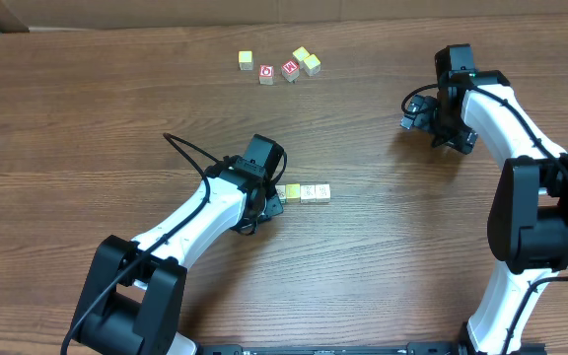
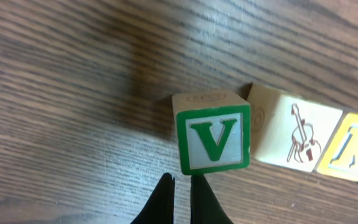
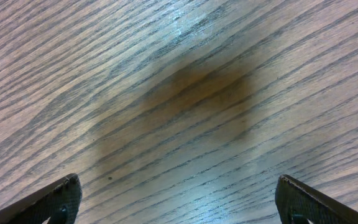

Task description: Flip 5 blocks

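While the left gripper (image 2: 182,196) has its fingertips pinched almost together on nothing, a block with a green V (image 2: 213,140) stands just beyond them, letter face toward the wrist camera. Beside it, in one row, sit a cream violin block (image 2: 294,134) and a yellow block (image 2: 350,155). The row lies near the middle of the table (image 1: 87,148). Five further blocks (image 1: 266,74) are clustered close to the far edge. The right gripper (image 3: 178,183) hangs over bare wood toward the right edge, its jaws spread wide and empty.
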Tool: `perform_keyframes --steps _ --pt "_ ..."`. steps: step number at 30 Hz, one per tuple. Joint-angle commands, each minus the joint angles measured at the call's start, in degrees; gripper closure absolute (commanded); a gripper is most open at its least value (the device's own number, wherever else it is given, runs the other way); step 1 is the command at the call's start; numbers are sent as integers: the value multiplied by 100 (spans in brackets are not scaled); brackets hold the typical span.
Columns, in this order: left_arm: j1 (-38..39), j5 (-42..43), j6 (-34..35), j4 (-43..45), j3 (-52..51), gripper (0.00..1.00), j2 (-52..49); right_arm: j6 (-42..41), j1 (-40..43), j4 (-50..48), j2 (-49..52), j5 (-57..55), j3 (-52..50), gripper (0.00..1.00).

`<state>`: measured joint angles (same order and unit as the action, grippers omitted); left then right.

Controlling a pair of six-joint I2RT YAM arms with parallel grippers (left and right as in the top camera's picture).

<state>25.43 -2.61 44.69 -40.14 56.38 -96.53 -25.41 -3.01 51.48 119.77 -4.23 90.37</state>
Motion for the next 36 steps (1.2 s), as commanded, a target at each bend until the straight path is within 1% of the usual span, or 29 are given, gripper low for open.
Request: perform_keyframes --steps 1,11,14,17,21,27,32,36 --pt "22 -308 74 55 -52 96 92 37 13 -24 4 33 118 0" --pt "22 -393 50 122 -52 96 92 37 13 -24 4 33 118 0" --pt "20 -310 31 140 -44 96 98 37 13 -24 4 31 118 0" --pt "20 -55 -120 127 2 96 173 37 13 -24 4 33 118 0" --pt "-4 -63 -146 90 92 96 459 37 13 -24 4 33 118 0" --pt "-310 -98 -297 11 125 96 750 37 13 -24 4 33 118 0" --pt "-605 -293 -579 -186 120 96 592 35 13 -24 4 33 118 0" --pt "-656 -402 -656 -175 109 96 365 37 13 -24 4 33 118 0"
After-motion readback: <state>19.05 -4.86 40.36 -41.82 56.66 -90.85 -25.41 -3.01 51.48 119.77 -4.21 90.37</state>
